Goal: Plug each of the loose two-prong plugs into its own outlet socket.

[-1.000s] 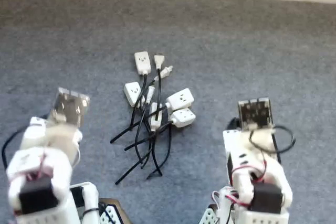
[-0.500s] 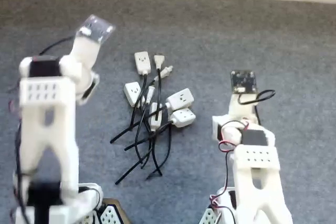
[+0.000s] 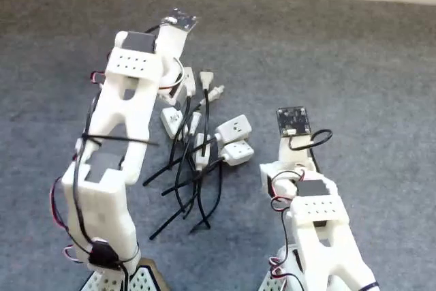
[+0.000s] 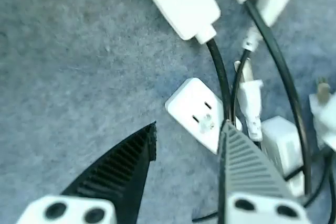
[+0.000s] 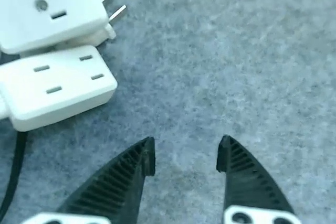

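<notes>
My left fingers (image 4: 143,145) are partly open and low over the desk (image 4: 68,51). A white socket (image 4: 197,114) lies just ahead of their tips, in the gap between them. A loose plug (image 4: 250,103) and black cables (image 4: 219,77) lie close against the grey finger. I think closing here may pinch a cable with the socket and drag the whole bundle. My right fingers (image 5: 137,162) are also partly open and hold nothing. Two sockets (image 5: 52,85) lie ahead, outside one finger, with bare prongs (image 5: 113,3) behind them.
</notes>
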{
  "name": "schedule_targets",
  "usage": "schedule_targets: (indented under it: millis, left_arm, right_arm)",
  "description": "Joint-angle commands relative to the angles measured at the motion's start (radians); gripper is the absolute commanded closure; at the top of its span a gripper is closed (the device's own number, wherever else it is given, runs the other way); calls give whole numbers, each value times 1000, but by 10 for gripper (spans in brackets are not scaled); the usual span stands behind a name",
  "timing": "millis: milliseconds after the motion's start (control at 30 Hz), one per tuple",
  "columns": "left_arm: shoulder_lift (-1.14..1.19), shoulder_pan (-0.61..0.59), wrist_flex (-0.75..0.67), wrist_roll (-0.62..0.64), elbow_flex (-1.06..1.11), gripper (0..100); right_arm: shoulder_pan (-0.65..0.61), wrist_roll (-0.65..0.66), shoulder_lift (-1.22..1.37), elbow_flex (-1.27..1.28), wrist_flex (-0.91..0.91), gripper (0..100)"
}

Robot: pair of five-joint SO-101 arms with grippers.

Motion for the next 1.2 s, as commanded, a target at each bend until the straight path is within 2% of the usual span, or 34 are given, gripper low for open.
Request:
schedule_targets:
  millis: [0,167,367,567,700,900,1033,1167]
  left_arm:
    - [88,18,-2,31,-90,776]
    - [203,-2,-2,32,-88,776]
    - [260,-156,3,20,-88,829]
    - [265,-277,41,-71,-77,842]
    - [262,-255,74,-98,-2,842]
    - [259,-255,75,-57,21,842]
    - [237,-255,81,-54,-13,841]
    - [163,-203,169,-51,-94,817]
  right_arm:
    - [-13,-6,-4,-4,-18,800]
    - [-13,-2,-4,-5,-18,800]
    - [-13,-2,-4,-5,-18,800]
    - [-13,-2,-4,-7,-18,800]
    - [-13,-2,-4,-7,-18,800]
    - [-13,-2,-4,-4,-18,800]
    - [-16,0,-4,-5,-18,800]
    - [-16,0,-4,-5,-19,800]
